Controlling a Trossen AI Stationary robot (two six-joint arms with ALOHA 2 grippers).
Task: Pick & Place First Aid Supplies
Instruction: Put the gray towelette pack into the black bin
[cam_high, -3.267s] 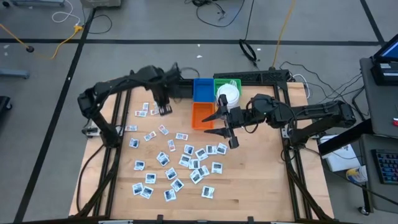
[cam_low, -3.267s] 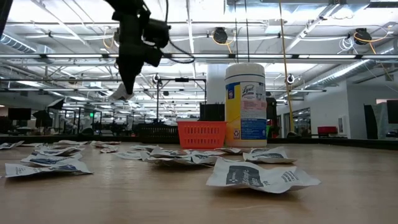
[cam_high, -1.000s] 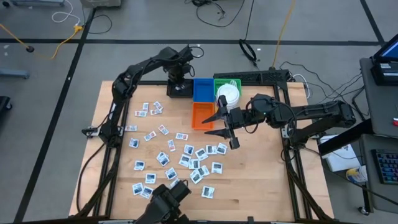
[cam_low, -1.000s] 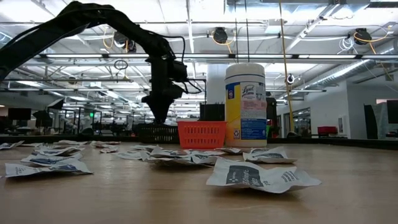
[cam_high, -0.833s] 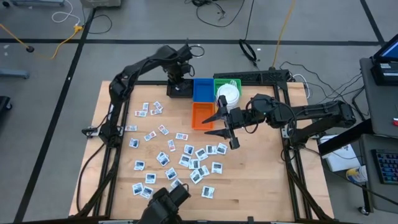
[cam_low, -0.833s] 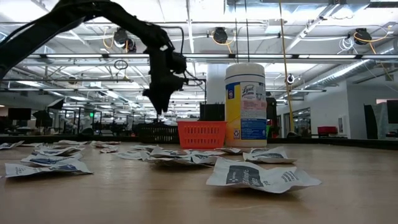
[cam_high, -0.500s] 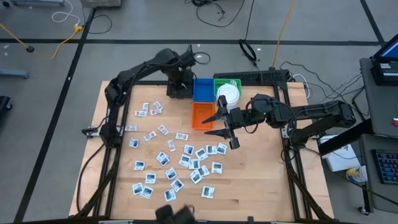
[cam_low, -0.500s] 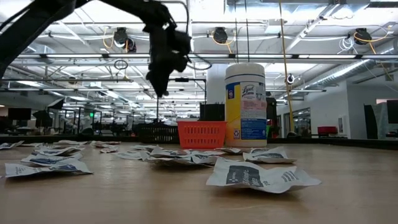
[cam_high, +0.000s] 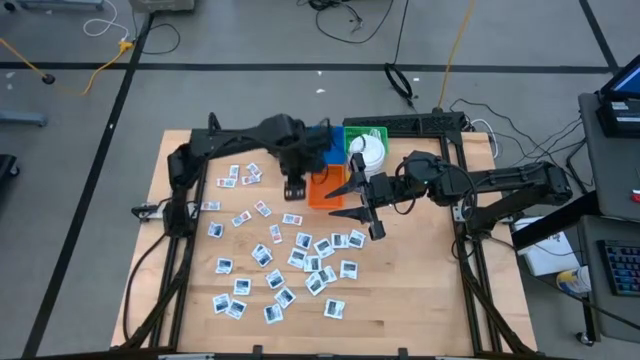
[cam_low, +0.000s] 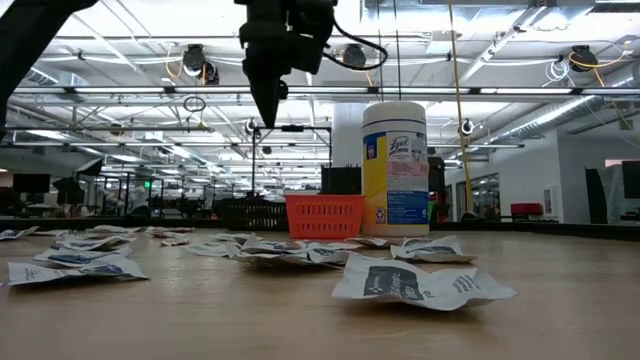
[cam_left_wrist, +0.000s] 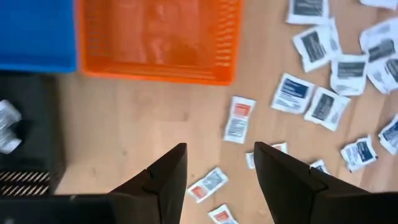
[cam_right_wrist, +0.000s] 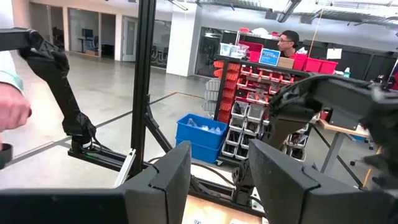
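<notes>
Packets (cam_high: 300, 255) lie scattered just past the orange basket (cam_high: 322, 185); left tool (cam_high: 294, 189), fingers apart and empty, hovers nearest, beside that basket.

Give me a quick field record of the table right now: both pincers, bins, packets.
left pincer: open, empty, raised above the table beside the orange basket
right pincer: open, empty, near the orange basket's other side
bins: orange basket, blue bin, green bin
wipes canister: upright by the bins
packets: scattered loose on the wooden table
nearest packet to left pincer: red-print packet
</notes>
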